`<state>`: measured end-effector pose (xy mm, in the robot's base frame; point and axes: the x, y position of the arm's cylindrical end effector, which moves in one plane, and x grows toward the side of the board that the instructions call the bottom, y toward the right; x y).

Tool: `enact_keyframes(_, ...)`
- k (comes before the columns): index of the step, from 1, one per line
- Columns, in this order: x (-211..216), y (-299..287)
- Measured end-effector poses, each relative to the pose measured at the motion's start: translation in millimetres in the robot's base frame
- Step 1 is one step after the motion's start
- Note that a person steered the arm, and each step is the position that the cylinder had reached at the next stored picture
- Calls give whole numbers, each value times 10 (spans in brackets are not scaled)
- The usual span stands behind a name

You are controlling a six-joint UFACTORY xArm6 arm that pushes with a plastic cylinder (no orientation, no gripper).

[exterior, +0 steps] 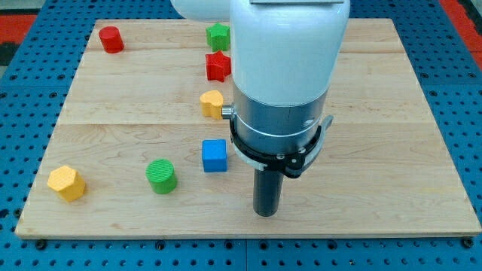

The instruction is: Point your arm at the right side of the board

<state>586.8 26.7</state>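
My tip (266, 214) rests on the wooden board (392, 135) near the view's bottom, a little right of centre. The blue cube (215, 156) lies just left of the tip. A green cylinder (161, 175) sits further left. A yellow hexagonal block (66, 183) is at the bottom left. A yellow block (213, 103) sits left of the arm body, partly hidden by it. A red star-shaped block (218, 66) and a green star-shaped block (218, 35) lie above it. A red cylinder (111, 39) is at the top left.
The white and grey arm body (286, 75) covers the board's upper middle. A blue perforated table (467, 90) surrounds the board on all sides.
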Motion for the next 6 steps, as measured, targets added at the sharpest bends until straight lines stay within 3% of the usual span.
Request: enact_keyframes(6,259,-52)
